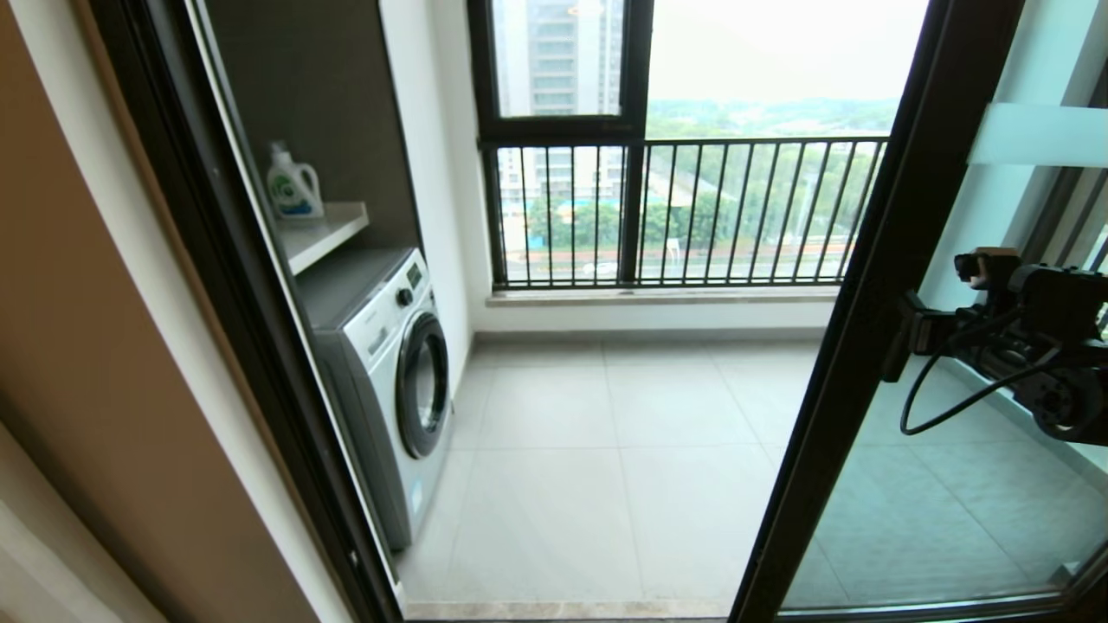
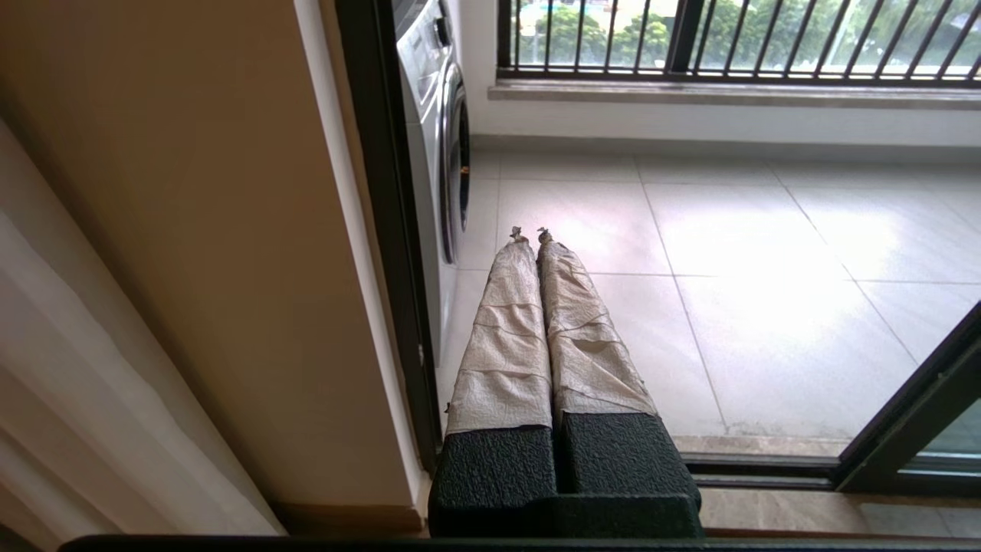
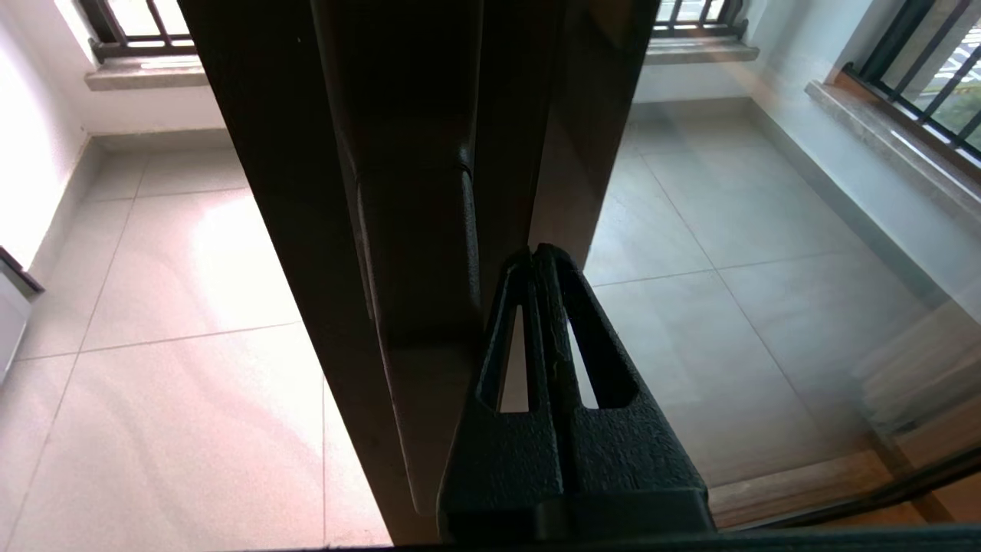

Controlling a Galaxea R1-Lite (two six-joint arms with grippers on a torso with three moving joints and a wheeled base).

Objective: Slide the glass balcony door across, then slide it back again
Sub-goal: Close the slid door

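From the head camera, the glass balcony door (image 1: 874,285) stands on the right of the opening, its dark frame post running tall and a little slanted from the top edge down to the floor track, with clear glass and a frosted band (image 1: 1039,134) to its right. The doorway to its left is open onto the balcony. The right gripper (image 1: 900,342) is raised at mid-height against the right side of that post, so the door's upright edge lies just to the left of its tip. The left arm is out of sight here, which makes the right arm by far the nearer one.

The left wrist camera shows the left gripper (image 2: 530,233) parked low near the left jamb, its cloth-wrapped fingers pressed together and pointing out over the tiles, well apart from the door.

The right wrist camera looks along the right gripper's black fingers, closed tip to tip and holding nothing. The tip sits at the edge of the post beside the small dark handle (image 3: 418,238), on the glass side; whether it actually touches the frame I cannot tell. A sideways push to the left, square to the post's long axis, looks like what the next move needs.

Around it: pale floor tiles (image 1: 606,467), a washing machine (image 1: 394,381) on the left with a detergent bottle (image 1: 293,183) on the shelf above, and a barred window (image 1: 684,212) at the far side.
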